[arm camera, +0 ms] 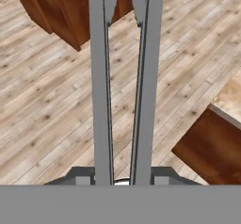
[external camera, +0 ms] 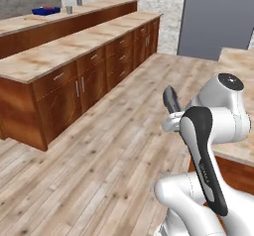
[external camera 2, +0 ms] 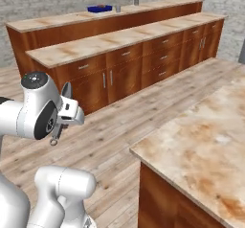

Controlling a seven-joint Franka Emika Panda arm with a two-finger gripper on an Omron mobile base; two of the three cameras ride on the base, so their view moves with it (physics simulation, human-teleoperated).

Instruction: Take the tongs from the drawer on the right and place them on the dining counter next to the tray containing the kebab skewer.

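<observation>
The jaws are closed on the tongs (arm camera: 123, 91), carried above the floor. Next comes, I think, the drive to the far worktop (external camera: 30, 23), beside the tray (external camera: 45, 11).

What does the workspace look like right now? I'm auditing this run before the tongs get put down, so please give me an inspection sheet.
Surface: long raised marbled beige-and-rust dining counter, far across the floor from the arm.
Job's things: slim dark grey metal tongs held over the floor, both arms pointing away from the hand; deep royal-blue tray on the dining counter, contents too small to tell.
Clutter: two small grey cups on the dining counter, beside the tray.
Grippers: gripper closed on the tongs.
Cables: nothing seen.
Surroundings: lower marbled island top with closed drawers, near marbled counter, pale wood plank floor.
</observation>
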